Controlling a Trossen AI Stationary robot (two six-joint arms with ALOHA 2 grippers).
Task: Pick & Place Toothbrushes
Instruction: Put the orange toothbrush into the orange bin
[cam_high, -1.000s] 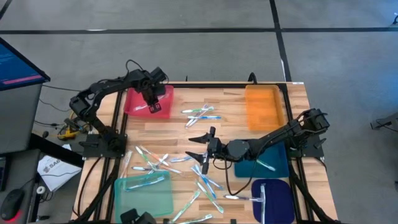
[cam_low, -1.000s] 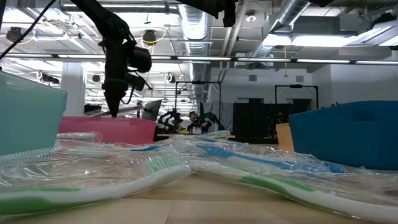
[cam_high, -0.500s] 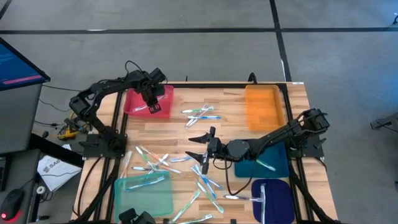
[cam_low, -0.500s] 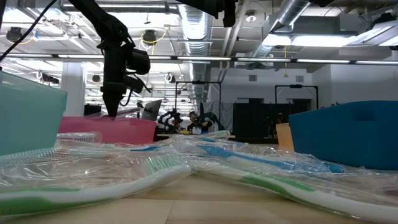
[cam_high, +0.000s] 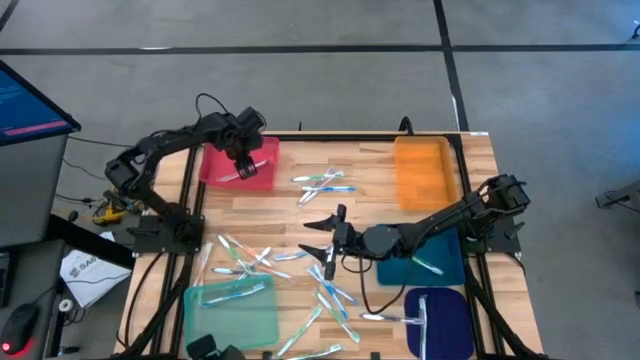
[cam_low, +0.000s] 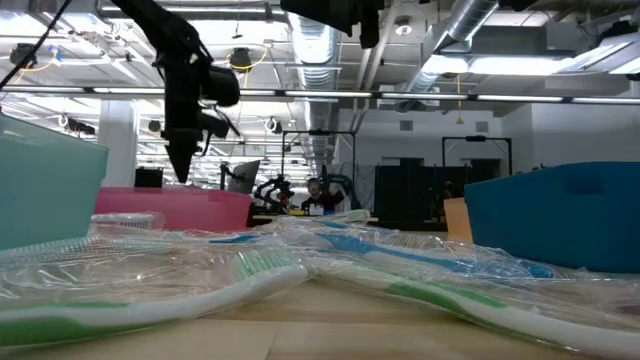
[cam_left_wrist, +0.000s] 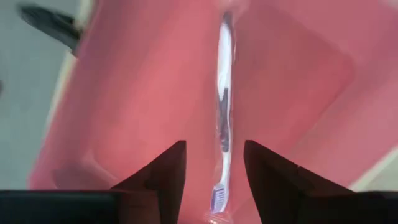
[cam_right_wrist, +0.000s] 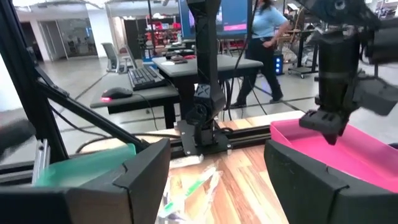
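The left end effector (cam_high: 245, 165) hangs over the pink tray (cam_high: 262, 152) at the bench's far left, fingers parted and empty; one toothbrush (cam_left_wrist: 222, 118) lies in that tray below it. The right end effector (cam_high: 322, 236) (fingers spread wide, holding nothing) sits mid-bench among scattered toothbrushes (cam_high: 330, 290).

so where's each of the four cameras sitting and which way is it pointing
High view: above, looking straight down on the wooden table; both arms show.
Low view: at table-top height, looking level across wrapped toothbrushes; the left arm hangs in from above.
Left wrist view: looks down between the open left gripper into the pink rectangular plastic tray.
Right wrist view: looks across the table past the open right gripper.
Shared: all four show that pink tray.
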